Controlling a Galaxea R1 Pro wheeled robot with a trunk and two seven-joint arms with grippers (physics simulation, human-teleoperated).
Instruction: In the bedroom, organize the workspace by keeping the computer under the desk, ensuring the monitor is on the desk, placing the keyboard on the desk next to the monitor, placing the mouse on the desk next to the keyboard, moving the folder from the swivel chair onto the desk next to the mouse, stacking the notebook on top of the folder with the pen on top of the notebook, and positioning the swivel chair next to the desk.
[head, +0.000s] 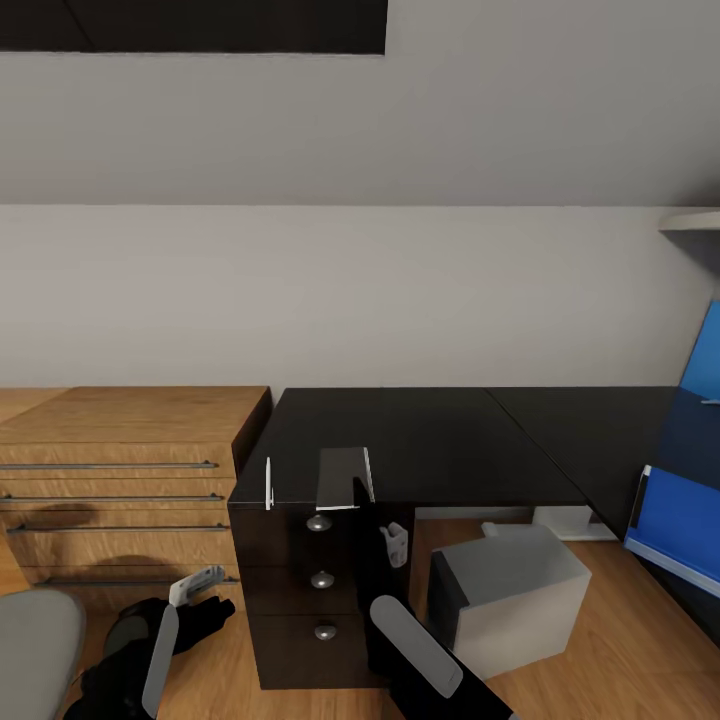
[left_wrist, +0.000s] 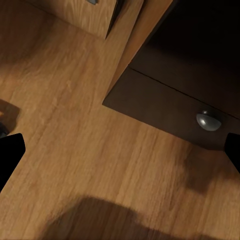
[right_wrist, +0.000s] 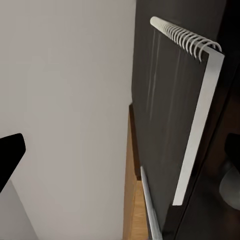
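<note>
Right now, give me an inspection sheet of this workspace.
Surface: desk, glossy black, with a three-knob drawer unit.
Job's things: notebook and pen lie apart at the desk's front edge, above the drawers. Computer is on the floor under the desk. A flat blue item with a pale edge, probably the folder, is by the desk's right wing; what it rests on is unclear.
Clutter: nothing seen.
End effectors: left open over the floor by the bottom drawer; right open near the notebook, holding nothing.
Cables: nothing seen.
Surroundings: light-wood chest left of the desk, wood floor, white wall.
</note>
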